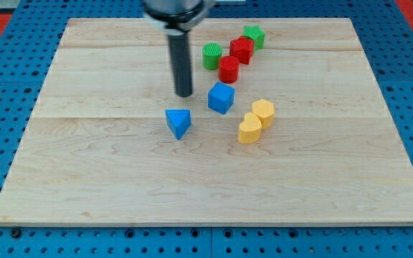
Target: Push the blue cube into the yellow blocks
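- Blue cube (221,97) sits just to the view's right of my tip (184,94), not touching.
- Yellow blocks (256,120) wait near it, lower right.
- No jaws here, only a rod.
- Push slowly down-right, through the cube's middle.

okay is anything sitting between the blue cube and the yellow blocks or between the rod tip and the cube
Nothing visible blocks either path. My tip sits just to the view's left of the blue cube, bare board between. The yellow blocks lie lower right of the cube, gap clear.
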You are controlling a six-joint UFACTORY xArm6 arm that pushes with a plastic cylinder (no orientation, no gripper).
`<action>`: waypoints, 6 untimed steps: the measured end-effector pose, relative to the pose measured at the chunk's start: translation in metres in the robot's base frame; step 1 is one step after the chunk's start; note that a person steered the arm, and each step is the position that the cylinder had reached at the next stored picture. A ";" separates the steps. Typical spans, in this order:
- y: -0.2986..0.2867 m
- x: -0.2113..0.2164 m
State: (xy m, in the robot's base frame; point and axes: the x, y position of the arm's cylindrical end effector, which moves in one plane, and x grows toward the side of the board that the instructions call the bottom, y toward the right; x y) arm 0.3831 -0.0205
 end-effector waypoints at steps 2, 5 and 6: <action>0.057 0.029; -0.113 0.028; -0.107 0.050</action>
